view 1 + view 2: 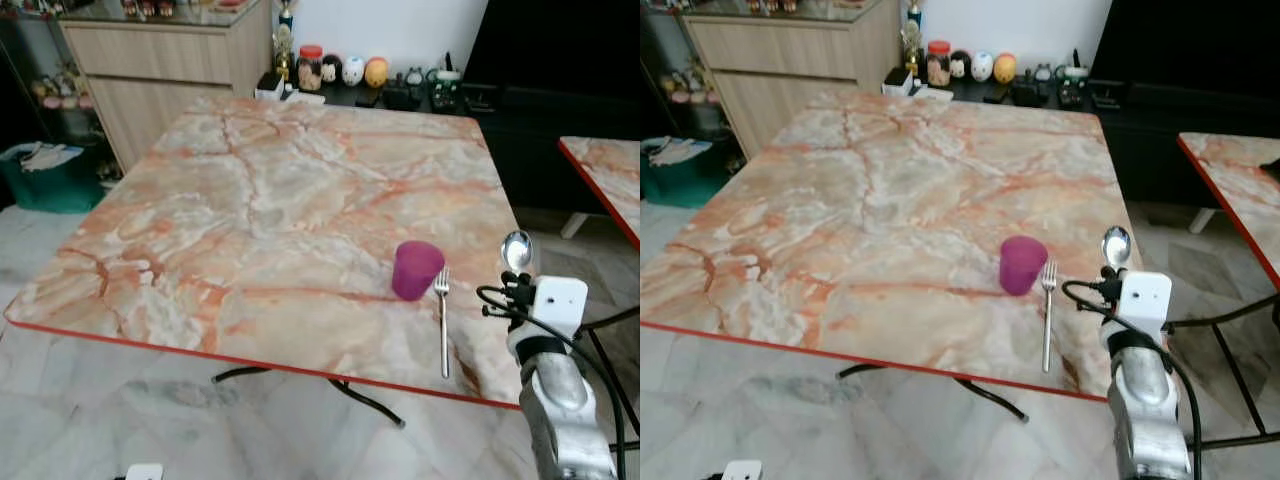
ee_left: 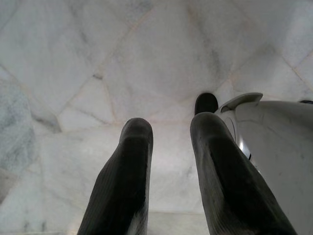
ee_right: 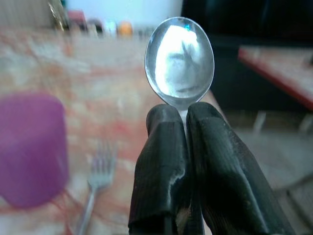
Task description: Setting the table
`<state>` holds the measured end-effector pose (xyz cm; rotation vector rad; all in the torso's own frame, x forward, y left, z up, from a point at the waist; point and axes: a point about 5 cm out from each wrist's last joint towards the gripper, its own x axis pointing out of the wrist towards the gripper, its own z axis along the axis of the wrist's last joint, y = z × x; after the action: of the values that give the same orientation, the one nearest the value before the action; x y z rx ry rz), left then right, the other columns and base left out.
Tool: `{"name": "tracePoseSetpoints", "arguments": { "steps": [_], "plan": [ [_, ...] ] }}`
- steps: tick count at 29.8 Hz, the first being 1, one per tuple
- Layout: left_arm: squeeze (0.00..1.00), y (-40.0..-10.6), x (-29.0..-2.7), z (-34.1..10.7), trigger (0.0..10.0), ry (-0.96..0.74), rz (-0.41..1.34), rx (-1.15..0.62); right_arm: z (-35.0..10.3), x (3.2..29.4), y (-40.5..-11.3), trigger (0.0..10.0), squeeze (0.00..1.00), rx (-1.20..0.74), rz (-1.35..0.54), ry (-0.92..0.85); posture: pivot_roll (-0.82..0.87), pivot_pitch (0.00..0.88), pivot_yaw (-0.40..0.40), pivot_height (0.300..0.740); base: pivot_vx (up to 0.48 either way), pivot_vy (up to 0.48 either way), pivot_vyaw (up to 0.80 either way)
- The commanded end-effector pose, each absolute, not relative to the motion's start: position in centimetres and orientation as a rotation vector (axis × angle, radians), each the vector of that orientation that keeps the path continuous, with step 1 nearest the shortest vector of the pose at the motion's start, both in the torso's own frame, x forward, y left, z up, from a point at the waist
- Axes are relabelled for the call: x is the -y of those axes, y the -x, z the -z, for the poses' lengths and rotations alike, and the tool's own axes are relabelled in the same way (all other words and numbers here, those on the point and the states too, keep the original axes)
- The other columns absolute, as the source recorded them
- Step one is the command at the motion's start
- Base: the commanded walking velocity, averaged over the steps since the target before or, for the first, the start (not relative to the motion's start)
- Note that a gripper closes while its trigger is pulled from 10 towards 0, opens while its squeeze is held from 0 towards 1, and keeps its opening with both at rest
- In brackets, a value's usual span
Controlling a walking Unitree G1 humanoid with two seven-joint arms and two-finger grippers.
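Observation:
A purple cup (image 1: 416,269) stands near the front right corner of the marble table (image 1: 260,200). Just right of it lies a silver fork (image 1: 443,322), tines pointing away from me. My right gripper (image 3: 185,115) is shut on a silver spoon (image 3: 179,61), whose bowl sticks up past the fingertips. In the head views the spoon (image 1: 517,250) hovers at the table's right edge, right of the fork. My left gripper (image 2: 168,132) hangs over the white floor tiles, fingers a little apart with nothing between them.
A wooden sideboard (image 1: 160,70) stands at the back left, with jars and round figures (image 1: 340,70) on a low dark shelf behind the table. A teal bin (image 1: 45,175) sits at left. A second marble table (image 1: 605,180) is at right. Cables trail from my right arm.

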<state>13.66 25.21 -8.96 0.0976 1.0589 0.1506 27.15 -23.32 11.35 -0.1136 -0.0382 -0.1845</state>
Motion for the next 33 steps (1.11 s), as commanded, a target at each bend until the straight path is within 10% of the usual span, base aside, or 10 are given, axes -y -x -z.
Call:
{"name": "tracePoseSetpoints", "arguments": {
  "steps": [1, 33],
  "plan": [
    [0.00, -13.3, -25.2, 9.1, 10.0, -0.107, -0.148, -1.073, -14.2, 22.2, -26.9, 10.0, 0.00, 0.176, 0.172, 0.144, 0.08, 0.000, -0.042, 0.715, 0.000, 0.000, 0.00],
    [0.00, -12.8, -25.0, 9.3, 10.0, -0.142, -0.143, -1.087, -18.6, 18.6, -28.9, 10.0, 0.00, 0.343, 0.147, 0.042, 0.10, 0.000, -0.077, 0.715, 0.000, 0.000, 0.00]
  ]
}}
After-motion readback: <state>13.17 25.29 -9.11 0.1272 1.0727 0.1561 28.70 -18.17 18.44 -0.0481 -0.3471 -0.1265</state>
